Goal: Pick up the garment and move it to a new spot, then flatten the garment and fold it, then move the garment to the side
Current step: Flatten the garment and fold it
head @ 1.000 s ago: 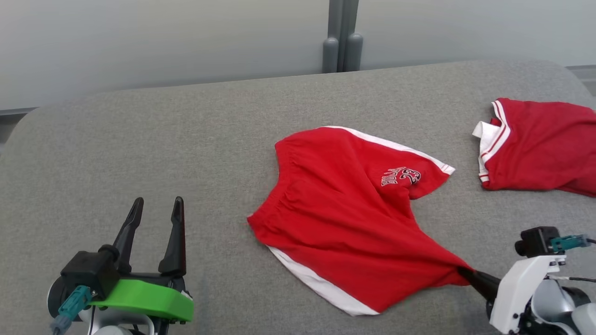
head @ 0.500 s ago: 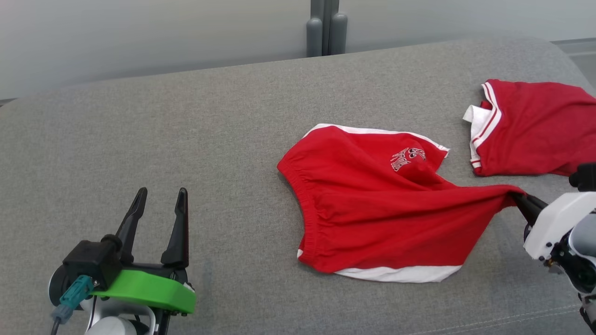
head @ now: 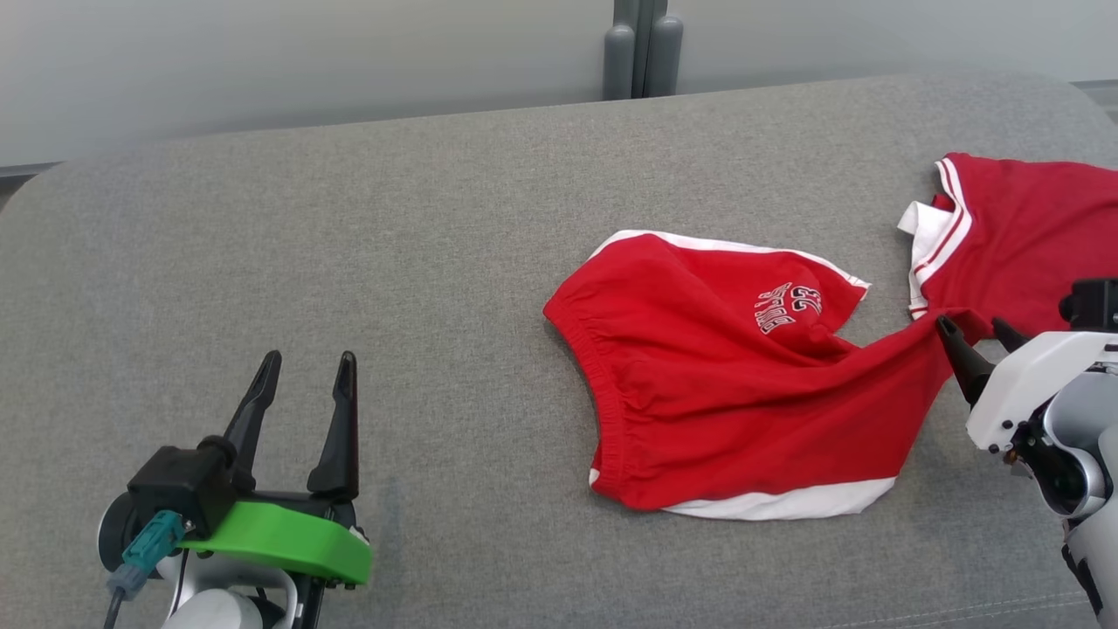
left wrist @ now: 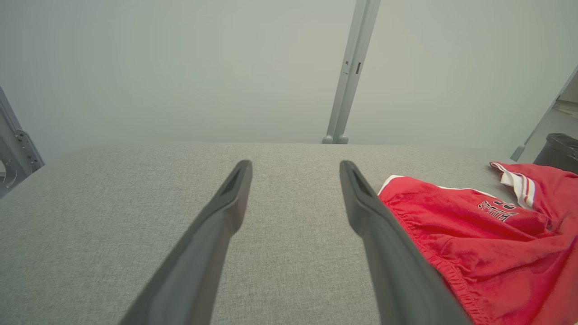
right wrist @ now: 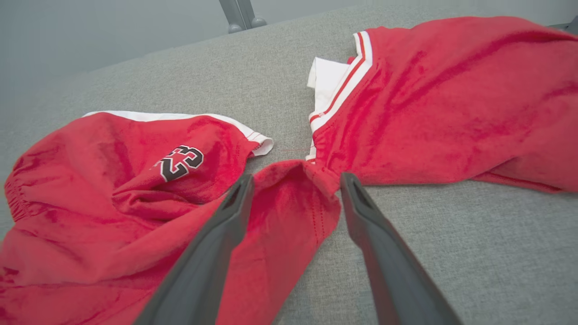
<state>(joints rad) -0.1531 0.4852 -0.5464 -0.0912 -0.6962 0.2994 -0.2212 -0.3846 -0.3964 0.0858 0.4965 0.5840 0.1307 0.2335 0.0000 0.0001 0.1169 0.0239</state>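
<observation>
The garment, red shorts with white trim and a "23" print, lies rumpled on the grey padded surface. One corner is stretched out to the right. My right gripper stands open, and that corner lies loose between its fingers, touching a second red garment. The shorts also lie at the right in the left wrist view. My left gripper is open and empty at the lower left, well apart from the shorts, fingers spread over bare surface.
A second red garment with a white striped collar lies at the right edge, right behind the shorts' corner. Grey posts stand behind the surface's far edge. A dark bin sits beyond the right side.
My right gripper pulled the shorts' corner up and right toward the second red garment, then opened and let it go. The head camera shifted. The left gripper stayed open.
</observation>
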